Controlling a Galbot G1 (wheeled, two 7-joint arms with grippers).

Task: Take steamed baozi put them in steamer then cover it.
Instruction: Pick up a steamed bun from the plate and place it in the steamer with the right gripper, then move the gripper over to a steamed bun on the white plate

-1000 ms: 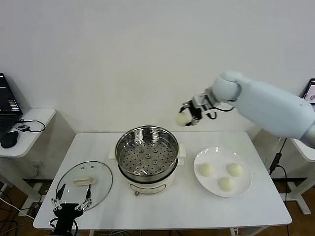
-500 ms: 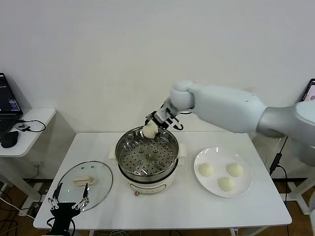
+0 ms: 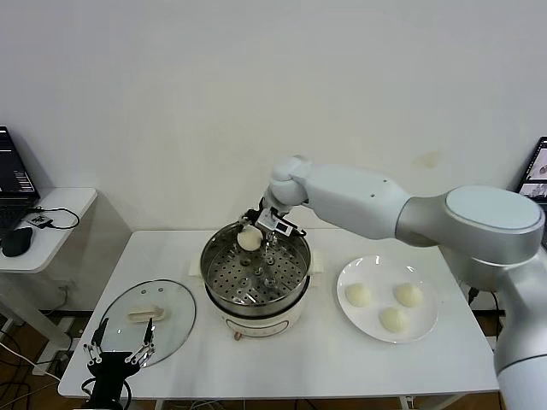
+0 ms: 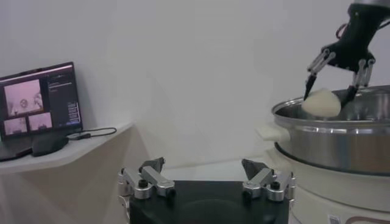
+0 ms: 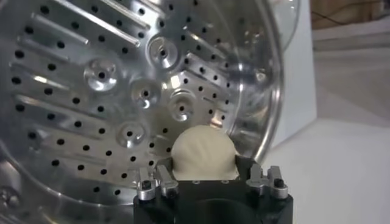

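Observation:
My right gripper [image 3: 254,232] is shut on one steamed baozi [image 3: 249,240], a small cream-white bun, held just above the back of the steamer [image 3: 255,309]. The right wrist view shows this baozi [image 5: 203,152] between the fingers, over the perforated tray [image 5: 91,91]. Three more baozi [image 3: 358,295] lie on the white plate [image 3: 385,272] to the right of the pot. The cover [image 3: 175,318], a glass lid with a cream handle, lies flat on the table left of the steamer. My left gripper [image 3: 120,354] hangs open and empty near the front left table edge, just in front of the cover.
A side table [image 3: 60,205] at far left carries a laptop, a mouse [image 3: 15,242] and a cable. A screen edge [image 3: 538,162] shows at far right. The white wall stands close behind the table. My right arm spans the space above the plate and pot.
My right gripper has carried the baozi from high at the right of the pot leftward and down, to just over the back of the steamer. The left gripper has barely shifted.

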